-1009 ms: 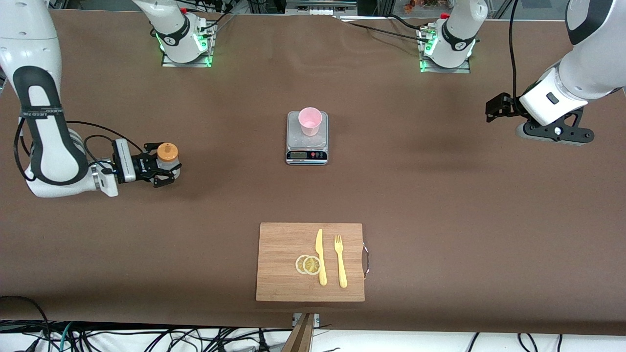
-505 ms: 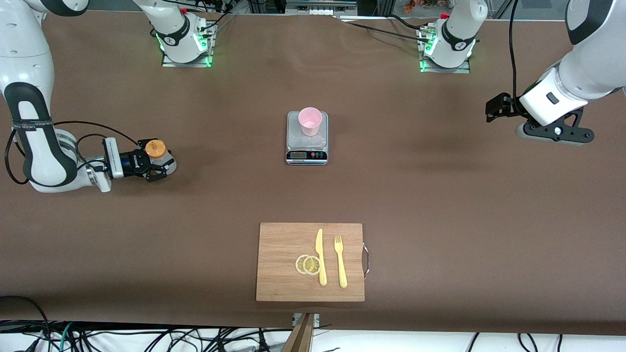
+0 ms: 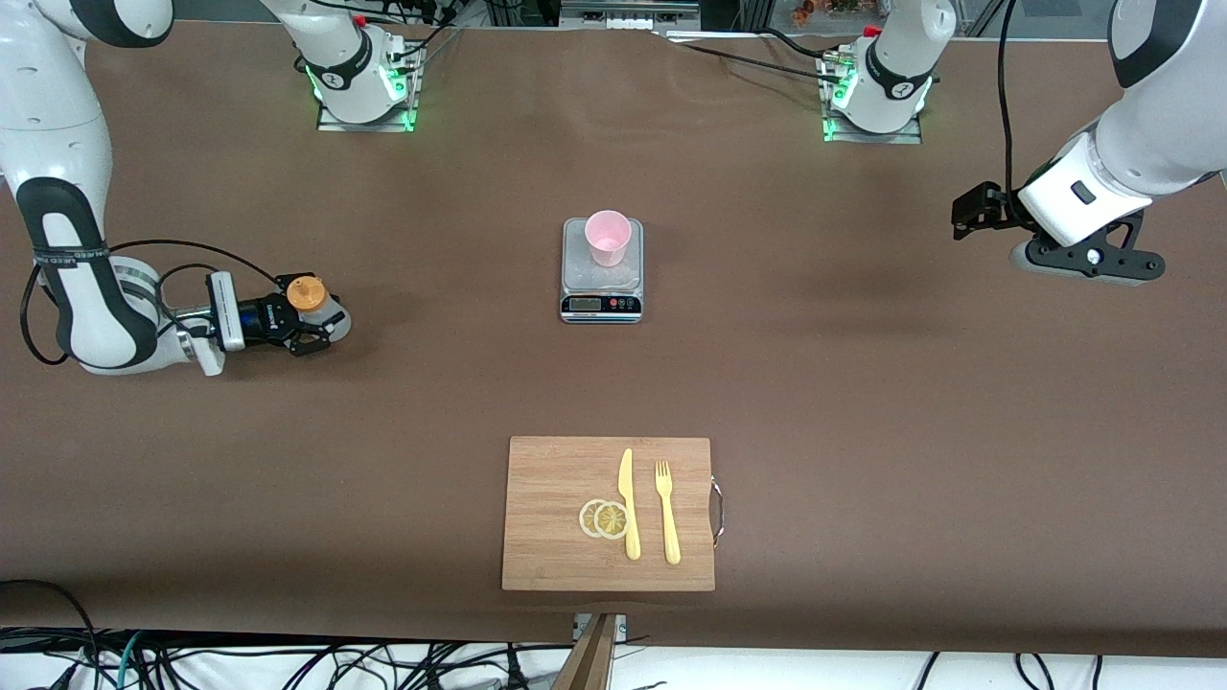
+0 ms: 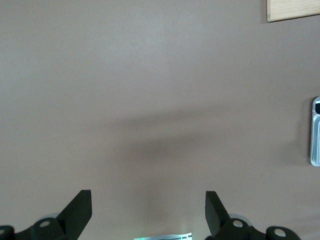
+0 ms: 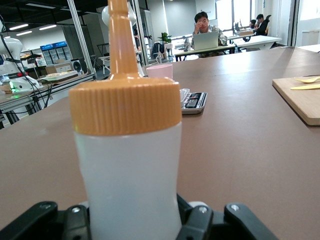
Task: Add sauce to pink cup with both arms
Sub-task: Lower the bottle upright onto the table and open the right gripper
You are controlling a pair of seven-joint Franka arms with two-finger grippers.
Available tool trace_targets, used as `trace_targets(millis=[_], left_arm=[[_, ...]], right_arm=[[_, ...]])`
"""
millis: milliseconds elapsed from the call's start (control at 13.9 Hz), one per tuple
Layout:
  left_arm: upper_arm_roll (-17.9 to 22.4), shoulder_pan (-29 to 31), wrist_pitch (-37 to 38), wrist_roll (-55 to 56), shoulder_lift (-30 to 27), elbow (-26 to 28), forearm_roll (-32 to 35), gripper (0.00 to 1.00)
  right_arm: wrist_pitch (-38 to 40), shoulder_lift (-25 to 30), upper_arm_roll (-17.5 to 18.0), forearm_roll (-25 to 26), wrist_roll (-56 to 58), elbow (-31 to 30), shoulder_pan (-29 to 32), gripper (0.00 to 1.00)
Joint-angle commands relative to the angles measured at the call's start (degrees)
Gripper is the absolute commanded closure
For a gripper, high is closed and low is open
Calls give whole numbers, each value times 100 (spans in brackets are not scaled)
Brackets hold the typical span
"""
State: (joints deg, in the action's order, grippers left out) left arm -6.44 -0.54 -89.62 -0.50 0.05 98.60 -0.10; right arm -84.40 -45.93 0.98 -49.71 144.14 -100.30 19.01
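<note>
The right gripper (image 3: 312,328) pinches the sauce (image 3: 314,305) bottle upright, low at the right arm's end of the table. The pink cup (image 3: 608,237) sits on the scale (image 3: 601,287) mid-table, well apart. To do this well, I'd lower the bottle to the table, nozzle up, letting go only once it stands firm. The left gripper (image 3: 983,213) waits, fingers spread, over bare table at its own end.

The right claw (image 3: 309,329), clamped on the sauce (image 3: 312,300), has drawn back toward nine o'clock and sunk nearer the counter (image 3: 863,383).
</note>
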Motion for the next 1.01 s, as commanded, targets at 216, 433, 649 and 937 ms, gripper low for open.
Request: trace_targets(millis=[216, 433, 649, 937], left_arm=[[-15, 1, 146, -37, 83, -192, 10, 0], [-15, -8, 146, -37, 92, -192, 10, 0], [-24, -8, 146, -20, 92, -192, 10, 0], [-68, -34, 146, 94, 118, -253, 10, 0]], right_arm=[[126, -205, 113, -170, 211, 28, 182, 100], [126, -241, 113, -188, 211, 28, 209, 100], [126, -241, 104, -188, 211, 46, 252, 53], [126, -232, 95, -188, 193, 64, 270, 0]])
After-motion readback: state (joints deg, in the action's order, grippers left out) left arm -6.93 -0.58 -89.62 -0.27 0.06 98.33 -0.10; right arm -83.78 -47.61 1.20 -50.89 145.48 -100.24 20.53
